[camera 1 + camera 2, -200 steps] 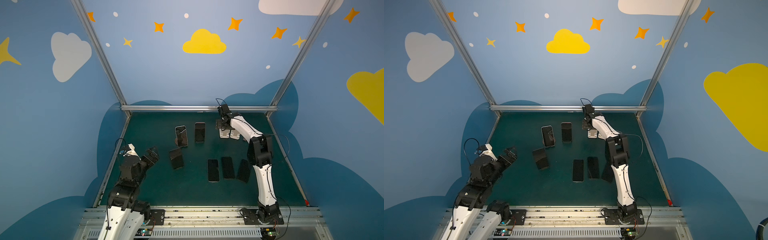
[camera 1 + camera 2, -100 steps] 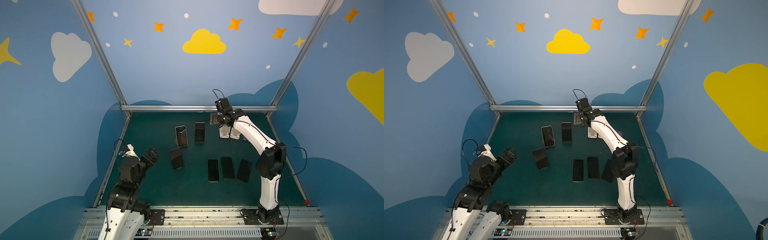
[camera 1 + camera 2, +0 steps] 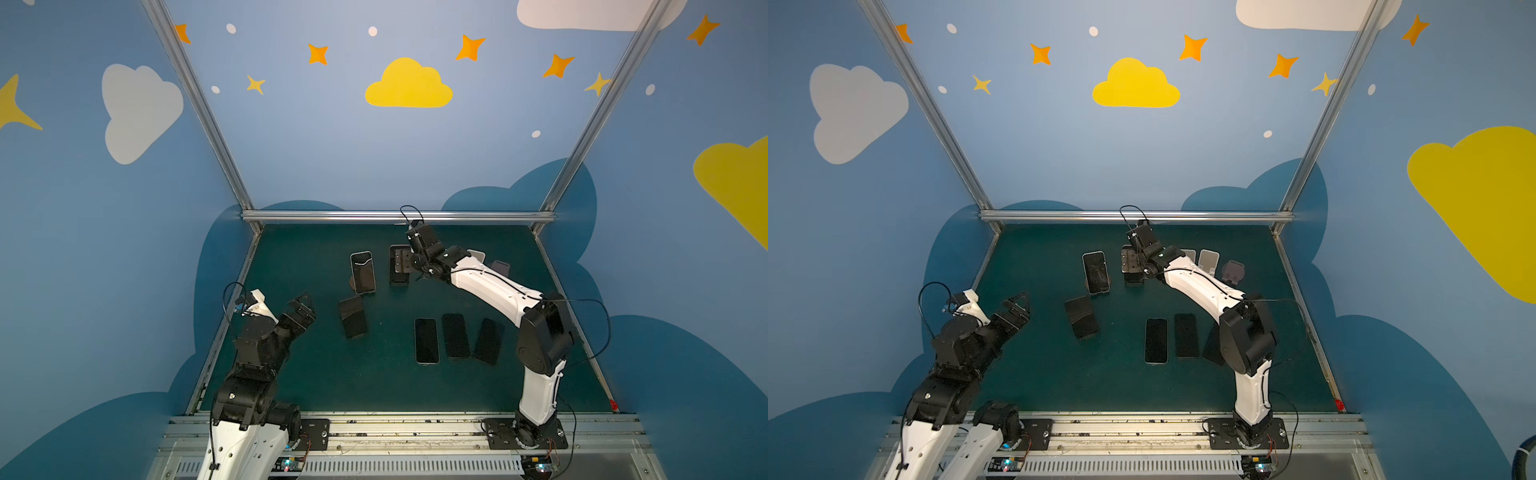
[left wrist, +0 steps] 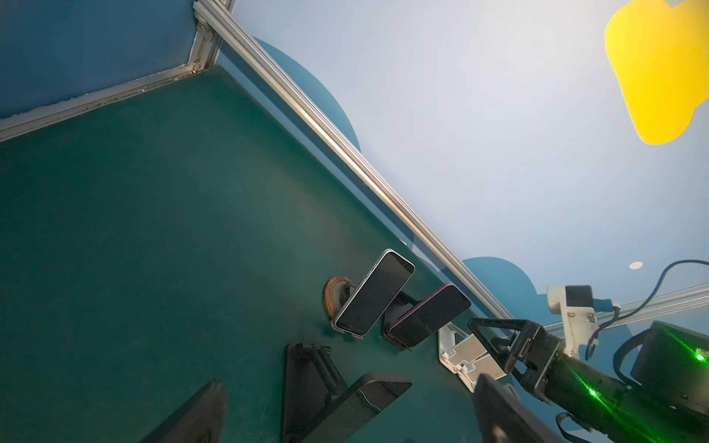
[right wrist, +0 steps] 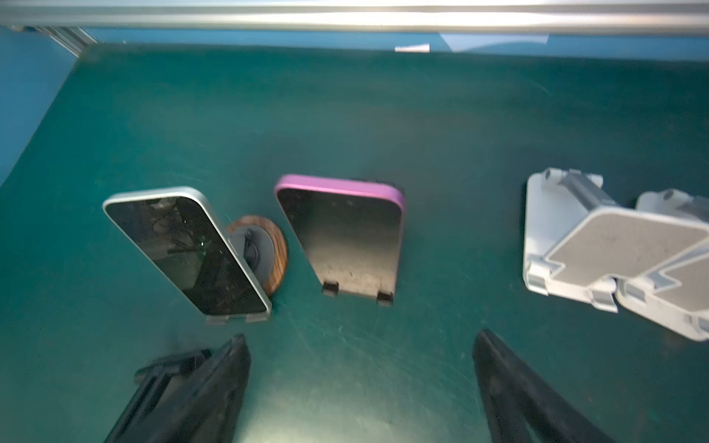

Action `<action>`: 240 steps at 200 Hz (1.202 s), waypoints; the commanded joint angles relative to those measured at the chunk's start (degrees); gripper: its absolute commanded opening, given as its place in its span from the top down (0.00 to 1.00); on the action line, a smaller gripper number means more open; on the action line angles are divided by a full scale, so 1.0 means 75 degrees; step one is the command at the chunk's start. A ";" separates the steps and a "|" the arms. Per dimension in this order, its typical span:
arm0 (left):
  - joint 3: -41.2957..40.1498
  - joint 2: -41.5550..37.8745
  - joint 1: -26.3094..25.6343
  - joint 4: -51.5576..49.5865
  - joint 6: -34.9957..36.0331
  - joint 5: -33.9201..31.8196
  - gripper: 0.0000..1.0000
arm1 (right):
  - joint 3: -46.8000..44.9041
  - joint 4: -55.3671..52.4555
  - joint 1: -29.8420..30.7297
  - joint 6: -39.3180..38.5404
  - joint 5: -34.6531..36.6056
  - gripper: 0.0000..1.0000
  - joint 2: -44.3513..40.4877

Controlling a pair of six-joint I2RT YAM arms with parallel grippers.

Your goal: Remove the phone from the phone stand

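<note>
Right wrist view gave you the clearest look: the pink-edged phone (image 5: 341, 237) leaned on its black stand (image 5: 385, 297) at the far side of the tabletop (image 5: 422, 115), between a silver phone (image 5: 184, 249) and empty white stands (image 5: 598, 249). Your right claw (image 5: 360, 341) hung near it, jaws apart and empty; the left claw (image 3: 306, 306) sat wide apart, well away. The risk, I'd judge, lay in the two lips (image 5: 330, 287) at the stand's foot: pulling forward rather than up could tip the stand into the silver phone. Both top views hid those lips, yet showed three phones (image 3: 456, 336) lying flat that the wrist view missed.
</note>
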 commanded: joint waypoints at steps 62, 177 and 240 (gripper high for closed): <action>-0.0087 -0.0086 -0.0038 0.0019 0.0053 0.0054 0.00 | 0.2069 -0.0398 0.0158 -0.0058 0.0993 0.09 0.1718; -0.0053 -0.0069 -0.0059 0.0007 0.0100 -0.0001 0.00 | 0.2436 -0.0310 -0.0114 0.0100 0.0243 0.09 0.2511; -0.0052 -0.0025 -0.0084 0.0004 0.0113 0.0032 0.00 | 0.2546 -0.0106 -0.0078 0.0121 0.0651 0.11 0.2914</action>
